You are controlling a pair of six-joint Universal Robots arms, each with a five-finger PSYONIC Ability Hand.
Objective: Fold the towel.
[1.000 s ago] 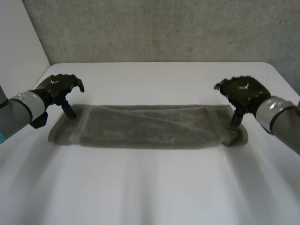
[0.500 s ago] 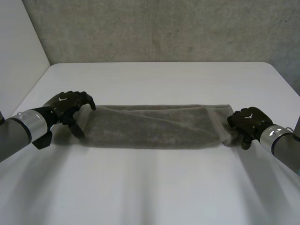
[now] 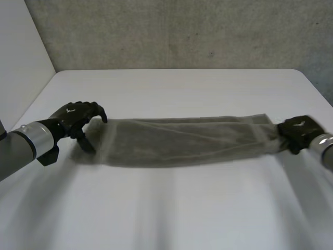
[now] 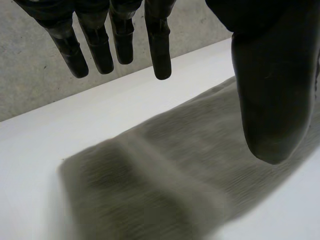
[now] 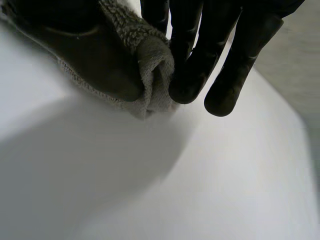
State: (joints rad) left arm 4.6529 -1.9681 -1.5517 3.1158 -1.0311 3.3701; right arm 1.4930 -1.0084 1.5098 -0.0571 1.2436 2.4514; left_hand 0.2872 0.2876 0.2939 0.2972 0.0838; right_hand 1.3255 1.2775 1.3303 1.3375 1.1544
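Observation:
A grey towel [image 3: 182, 140], folded into a long narrow strip, lies across the middle of the white table [image 3: 171, 208]. My right hand [image 3: 297, 132] is at the strip's right end, fingers and thumb pinched on a bunch of that end's cloth [image 5: 150, 65]. My left hand [image 3: 78, 117] hovers at the strip's left end with fingers [image 4: 117, 35] straight and spread, thumb [image 4: 272, 85] apart. The towel [image 4: 165, 180] lies below that palm, untouched as far as I can see.
A grey concrete wall [image 3: 182, 31] stands behind the table's far edge. A white panel [image 3: 21, 47] rises at the far left. Bare tabletop lies in front of and behind the towel.
My right hand dropped onto the towel's right end, closed on it and pulled it rightward, shifting the strip right. My left hand moved down and inward to the left end, still open.

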